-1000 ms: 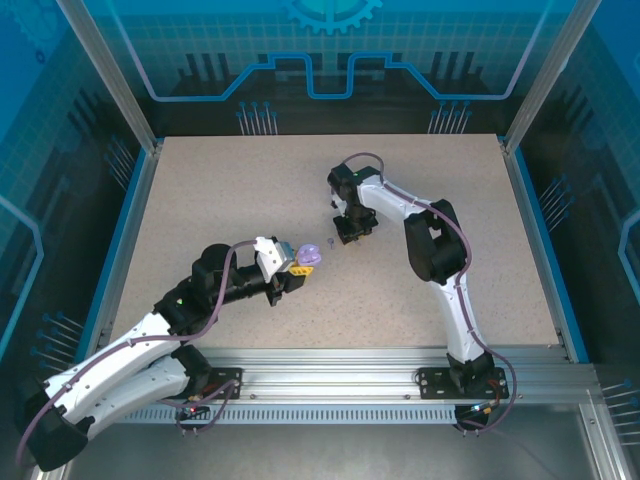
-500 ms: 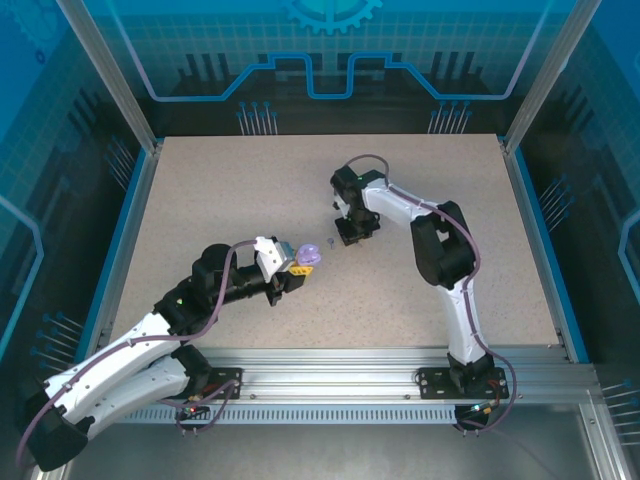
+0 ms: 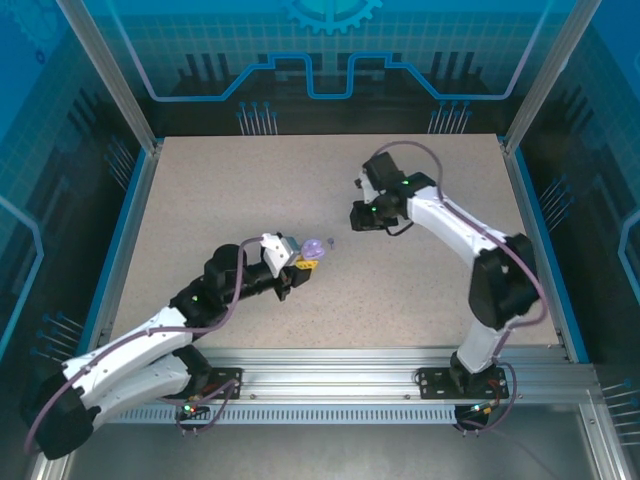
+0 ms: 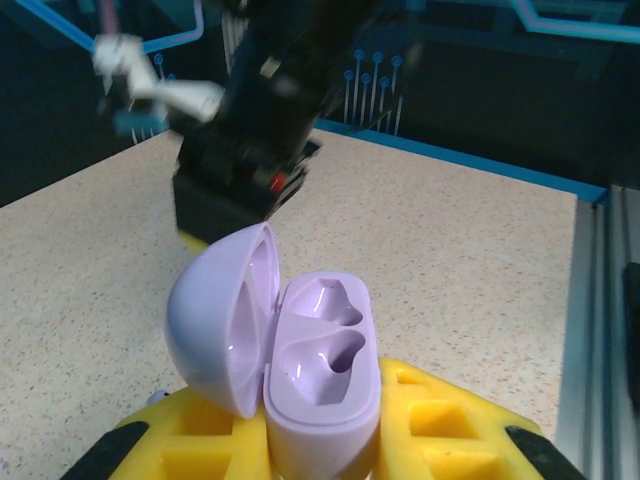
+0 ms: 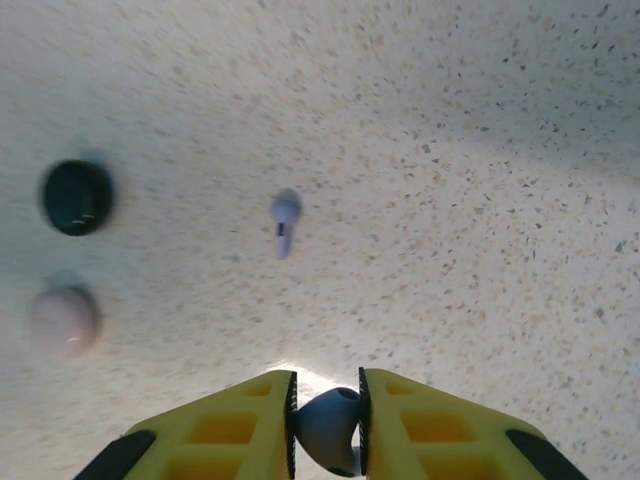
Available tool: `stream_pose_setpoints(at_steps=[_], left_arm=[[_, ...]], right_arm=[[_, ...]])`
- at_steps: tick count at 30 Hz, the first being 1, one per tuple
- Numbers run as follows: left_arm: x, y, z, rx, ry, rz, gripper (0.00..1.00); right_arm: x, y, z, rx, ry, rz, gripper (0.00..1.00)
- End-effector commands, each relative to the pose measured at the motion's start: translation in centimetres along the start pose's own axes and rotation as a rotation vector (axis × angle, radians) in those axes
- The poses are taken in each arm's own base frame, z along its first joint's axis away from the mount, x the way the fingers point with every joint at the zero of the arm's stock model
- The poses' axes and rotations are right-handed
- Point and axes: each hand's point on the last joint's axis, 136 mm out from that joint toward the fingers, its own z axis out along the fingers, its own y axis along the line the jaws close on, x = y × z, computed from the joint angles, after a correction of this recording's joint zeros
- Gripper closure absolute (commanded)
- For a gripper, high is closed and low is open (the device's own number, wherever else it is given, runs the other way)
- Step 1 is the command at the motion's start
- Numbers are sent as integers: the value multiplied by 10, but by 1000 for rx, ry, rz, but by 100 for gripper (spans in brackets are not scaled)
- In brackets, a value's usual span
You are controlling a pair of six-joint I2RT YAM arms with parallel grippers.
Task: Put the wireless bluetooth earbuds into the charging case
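My left gripper (image 4: pixel 322 445) is shut on the base of an open lilac charging case (image 4: pixel 325 345). The case's lid (image 4: pixel 222 318) is swung to the left and both sockets are empty. In the top view the case (image 3: pixel 314 249) sits at the tip of the left gripper (image 3: pixel 300 263), mid-table. My right gripper (image 5: pixel 327 398) is shut on a lilac earbud (image 5: pixel 326 432), held above the table. A second lilac earbud (image 5: pixel 284 224) lies on the table below; in the top view this earbud (image 3: pixel 331 240) is just right of the case. The right gripper (image 3: pixel 357 216) hovers beyond it.
A round black case (image 5: pixel 77 197) and a pale pinkish round case (image 5: pixel 63 320) lie on the speckled table (image 3: pixel 220 190) left of the loose earbud. Blue rails border the table. The right arm's blurred dark body (image 4: pixel 262 120) looms just behind the open case.
The right gripper has risen off the table and moved right and back, with an earbud in it. The left arm has moved the open case slightly back and right.
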Motion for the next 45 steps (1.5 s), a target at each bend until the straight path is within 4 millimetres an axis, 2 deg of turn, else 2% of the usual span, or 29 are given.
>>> stream_pose_setpoints(at_steps=[1, 7, 11, 18, 29, 33, 45], left_arm=[[-15, 8, 9, -43, -85, -18, 89], [-16, 21, 29, -98, -110, -34, 91], [-18, 25, 42, -112, -127, -36, 91], [-19, 23, 60, -106, -139, -25, 91], [-22, 21, 76, -102, -149, -6, 92], [-23, 20, 78, -103, -152, -6, 92], [-26, 18, 75, -94, -158, -7, 92]], right_arm=[[-11, 24, -37, -171, -108, 86, 77], [-4, 42, -84, -304, -193, 142, 77], [1, 52, -108, -389, -252, 205, 77], [9, 63, -132, -484, -325, 290, 76], [20, 95, -138, -553, -392, 325, 75], [19, 94, -139, -530, -423, 329, 75], [17, 100, -122, -513, -421, 331, 75]])
